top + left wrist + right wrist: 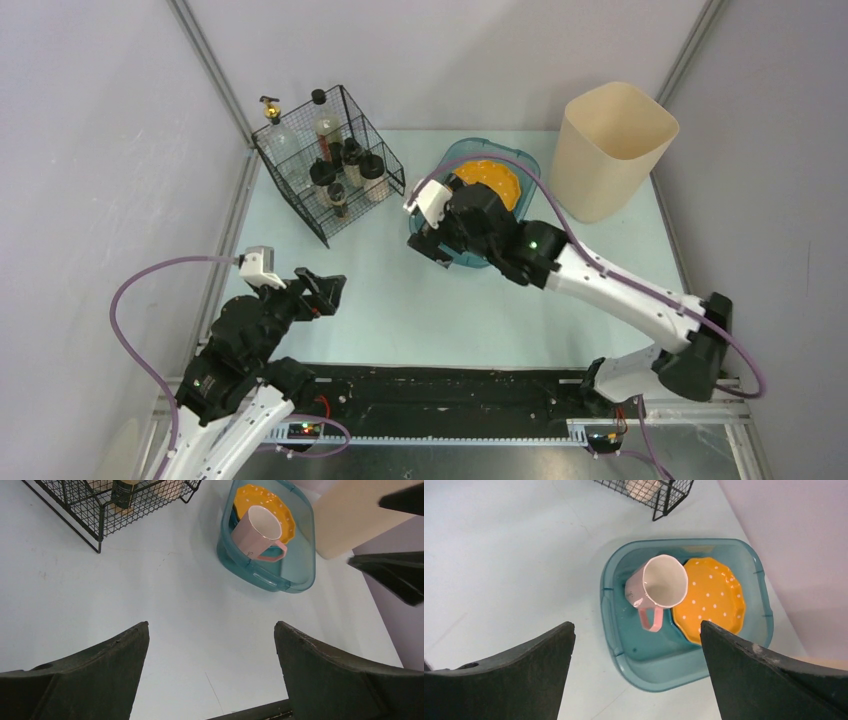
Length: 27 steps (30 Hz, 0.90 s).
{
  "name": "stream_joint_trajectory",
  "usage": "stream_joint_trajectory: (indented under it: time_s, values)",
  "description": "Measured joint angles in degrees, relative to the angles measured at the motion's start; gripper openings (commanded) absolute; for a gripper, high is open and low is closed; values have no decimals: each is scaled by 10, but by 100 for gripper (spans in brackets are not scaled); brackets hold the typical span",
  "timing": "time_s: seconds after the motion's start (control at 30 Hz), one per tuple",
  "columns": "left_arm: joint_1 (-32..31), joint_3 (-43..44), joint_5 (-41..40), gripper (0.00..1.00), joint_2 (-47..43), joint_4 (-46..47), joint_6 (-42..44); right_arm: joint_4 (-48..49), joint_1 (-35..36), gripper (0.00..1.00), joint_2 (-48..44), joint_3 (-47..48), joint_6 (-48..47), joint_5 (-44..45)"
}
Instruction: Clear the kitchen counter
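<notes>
On the tabletop I see the wire basket at 11 o'clock, the tub at 12, the bin at 2. Inside the tub, a mug lies touching a plate.

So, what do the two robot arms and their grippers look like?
Both arms: black joints, white link shells, a looping purple cable, a white wrist camera block, one green light. The left gripper and right gripper have black wedge-shaped fingers.
</notes>
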Motion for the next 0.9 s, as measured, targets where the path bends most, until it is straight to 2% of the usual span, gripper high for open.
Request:
stream_joint_trajectory:
  time_s: [0.4, 0.63, 0.9]
  values:
    - [0, 0, 0, 98, 4, 0, 0, -87, 136, 99, -187, -53, 197, 153]
    - [-2, 0, 0, 98, 5, 0, 0, -157, 174, 99, -212, -115, 340, 257]
    - [-2, 0, 0, 98, 15, 0, 0, -196, 211, 99, -273, -185, 433, 302]
